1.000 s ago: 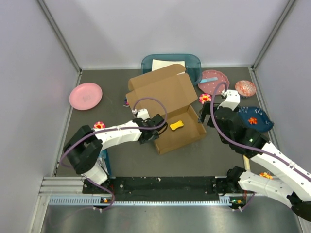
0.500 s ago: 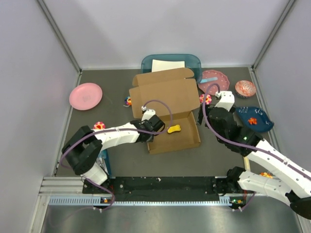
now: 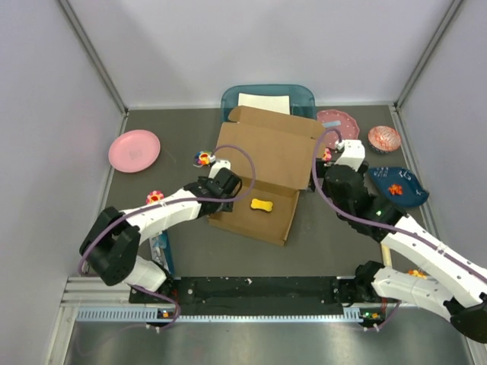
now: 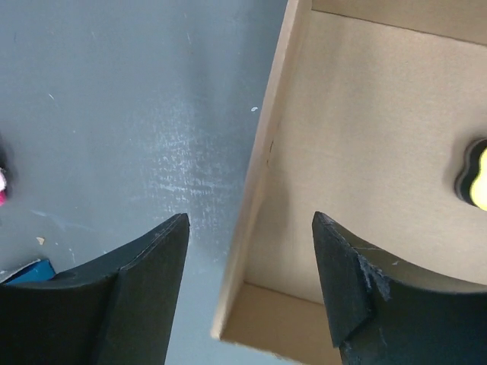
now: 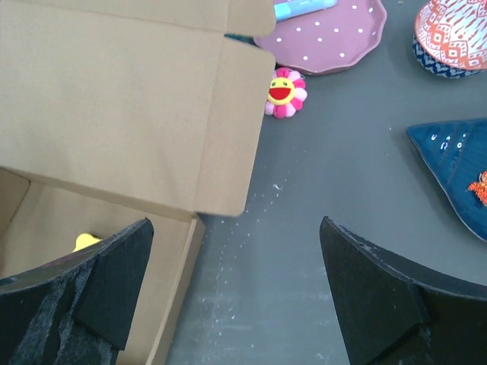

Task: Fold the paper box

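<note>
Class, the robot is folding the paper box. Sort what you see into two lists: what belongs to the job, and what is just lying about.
Job: paper box, left gripper, right gripper.

Lying about: teal bin, pink plate, dotted plate, patterned bowl, dark blue dish, flower toy, yellow toy.

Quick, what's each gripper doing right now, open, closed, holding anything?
Left gripper: open, straddling the paper box side wall, not clamped on it.
Right gripper: open, holding nothing.
</note>
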`<state>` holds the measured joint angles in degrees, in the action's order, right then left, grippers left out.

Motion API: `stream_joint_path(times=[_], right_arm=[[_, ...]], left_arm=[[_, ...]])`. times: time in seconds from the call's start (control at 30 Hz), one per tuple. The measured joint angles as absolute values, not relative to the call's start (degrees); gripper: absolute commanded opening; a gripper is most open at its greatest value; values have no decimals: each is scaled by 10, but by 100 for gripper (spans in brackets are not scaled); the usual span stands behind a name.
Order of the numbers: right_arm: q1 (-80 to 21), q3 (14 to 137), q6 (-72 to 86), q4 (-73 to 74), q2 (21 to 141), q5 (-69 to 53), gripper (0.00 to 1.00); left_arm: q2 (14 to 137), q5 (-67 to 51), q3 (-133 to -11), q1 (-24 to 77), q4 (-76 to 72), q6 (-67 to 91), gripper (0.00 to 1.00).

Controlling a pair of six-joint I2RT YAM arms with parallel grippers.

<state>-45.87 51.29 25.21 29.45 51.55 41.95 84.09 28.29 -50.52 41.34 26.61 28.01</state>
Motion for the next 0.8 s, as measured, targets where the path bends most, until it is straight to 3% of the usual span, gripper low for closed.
stream_joint_path(times=[0.33,0.8], right_arm=[[-209,513,302,243,518,234,95],[-175,462,358,173,596,110,96]], left_arm=[[755,237,-494,413,234,289,70],[779,220,-455,411,165,358,63]])
